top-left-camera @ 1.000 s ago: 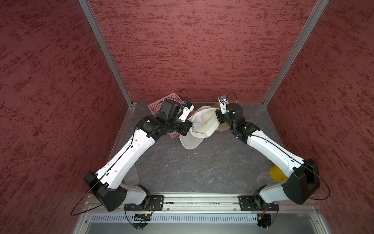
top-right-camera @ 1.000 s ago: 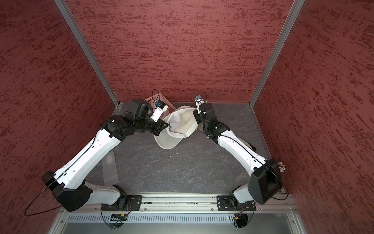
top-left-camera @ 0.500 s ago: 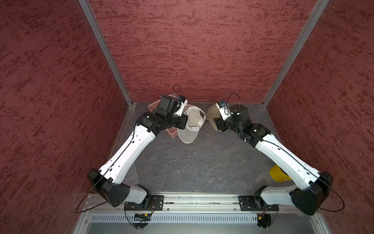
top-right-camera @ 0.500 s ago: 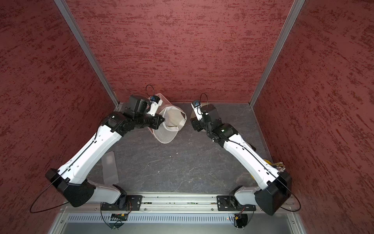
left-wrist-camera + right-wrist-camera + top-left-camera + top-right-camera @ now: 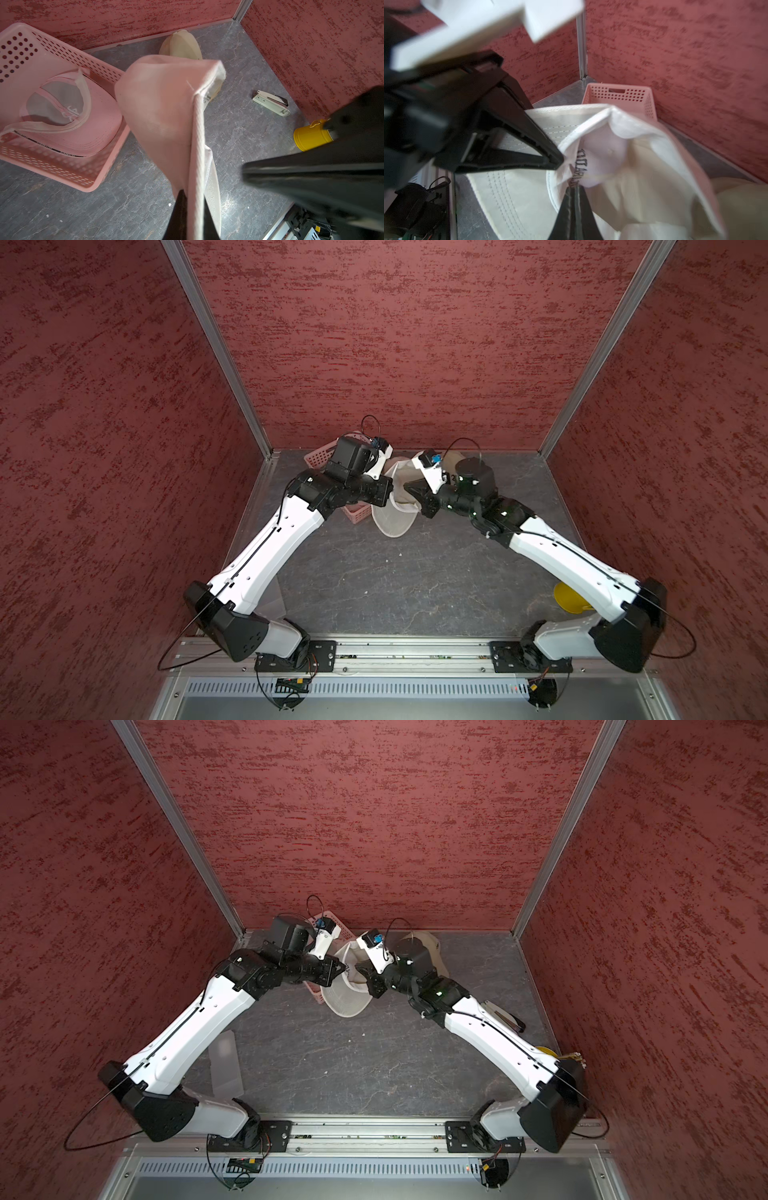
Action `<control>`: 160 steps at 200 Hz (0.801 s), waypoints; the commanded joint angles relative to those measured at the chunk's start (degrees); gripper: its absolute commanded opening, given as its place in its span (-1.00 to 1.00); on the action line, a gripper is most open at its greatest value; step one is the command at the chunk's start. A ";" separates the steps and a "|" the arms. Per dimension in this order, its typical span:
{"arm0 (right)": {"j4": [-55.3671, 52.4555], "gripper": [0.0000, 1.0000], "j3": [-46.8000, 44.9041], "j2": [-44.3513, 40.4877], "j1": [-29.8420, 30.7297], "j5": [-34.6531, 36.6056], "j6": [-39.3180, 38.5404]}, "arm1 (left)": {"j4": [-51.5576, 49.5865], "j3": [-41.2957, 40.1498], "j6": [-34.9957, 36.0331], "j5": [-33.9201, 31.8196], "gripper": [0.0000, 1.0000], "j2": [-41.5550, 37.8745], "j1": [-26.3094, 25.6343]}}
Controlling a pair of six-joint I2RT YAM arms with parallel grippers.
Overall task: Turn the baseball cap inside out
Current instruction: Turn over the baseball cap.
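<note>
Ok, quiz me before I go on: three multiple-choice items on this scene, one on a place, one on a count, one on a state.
1. Where is the basket?
A. Back corner, left arm's side
B. By the front rail
C. By the right arm's base

2. How many caps show?
A. One
B. Two
C. Three

3. The left gripper is:
A. open and empty
B. shut on the white cap
C. shut on the basket

Answers:
1 A: a top view shows it in that corner.
2 C: the left wrist view shows the white cap, a basket cap and a tan cap farther back.
3 B: its jaws pinch the cap's edge.
</note>
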 commanded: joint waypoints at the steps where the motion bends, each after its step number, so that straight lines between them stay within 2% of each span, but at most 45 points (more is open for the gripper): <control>1: 7.52 -0.94 3.94 3.73 0.15 2.38 4.29 | 2.61 1.66 -1.19 3.09 -1.00 -0.61 -1.01; 40: 18.11 -0.95 8.48 9.64 -2.42 14.86 10.60 | 6.59 -4.67 -5.04 11.27 -1.00 -4.24 -3.05; 65: 25.44 -0.95 9.23 12.29 -7.02 17.78 19.04 | 8.57 -8.84 -7.20 15.92 -1.00 -5.70 -3.94; 93: 31.32 -0.96 7.71 13.61 -11.20 16.01 26.65 | 9.57 -11.90 -7.75 16.26 -1.00 -6.13 -4.40; 132: 19.56 -0.97 8.77 11.69 -11.65 21.19 21.38 | 8.87 -11.85 -7.98 12.91 -1.00 -8.30 -2.68; 151: 11.15 -0.86 9.00 9.13 -11.40 21.03 16.18 | 8.33 -11.36 -8.29 11.17 -1.00 -8.94 0.75; 160: 7.25 -0.75 9.02 7.74 -11.05 20.78 13.59 | 6.90 -10.18 -7.48 9.67 -1.00 -8.48 2.04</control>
